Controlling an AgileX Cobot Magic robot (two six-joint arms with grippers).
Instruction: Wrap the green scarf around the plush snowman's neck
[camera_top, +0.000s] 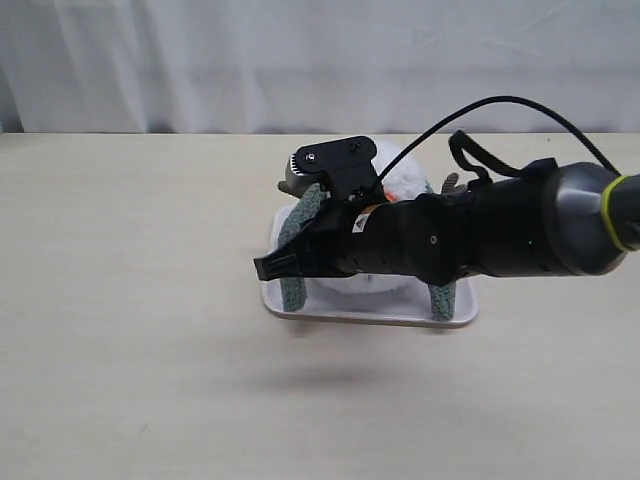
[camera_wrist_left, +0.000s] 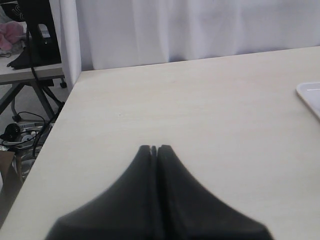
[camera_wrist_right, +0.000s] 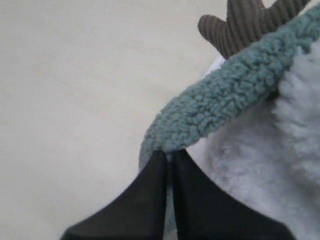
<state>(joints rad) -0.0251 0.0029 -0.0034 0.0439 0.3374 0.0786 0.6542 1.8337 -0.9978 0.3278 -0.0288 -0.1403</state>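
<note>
Pinches the green scarf (camera_wrist_right: 225, 95) in the right pincer (camera_wrist_right: 169, 155), just beside the plush snowman (camera_wrist_right: 260, 165) on the tray (camera_top: 370, 315). Holds the left pincer (camera_wrist_left: 154, 148) clenched and empty. Might tip the snowman by tugging hard, or lose the scarf.

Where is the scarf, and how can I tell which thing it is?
Find the white tray on the pale table, with the fluffy plush snowman on it. The green scarf is the long fuzzy strip draped over him, its ends hanging down both sides. It is the only grey-green thing there.
</note>
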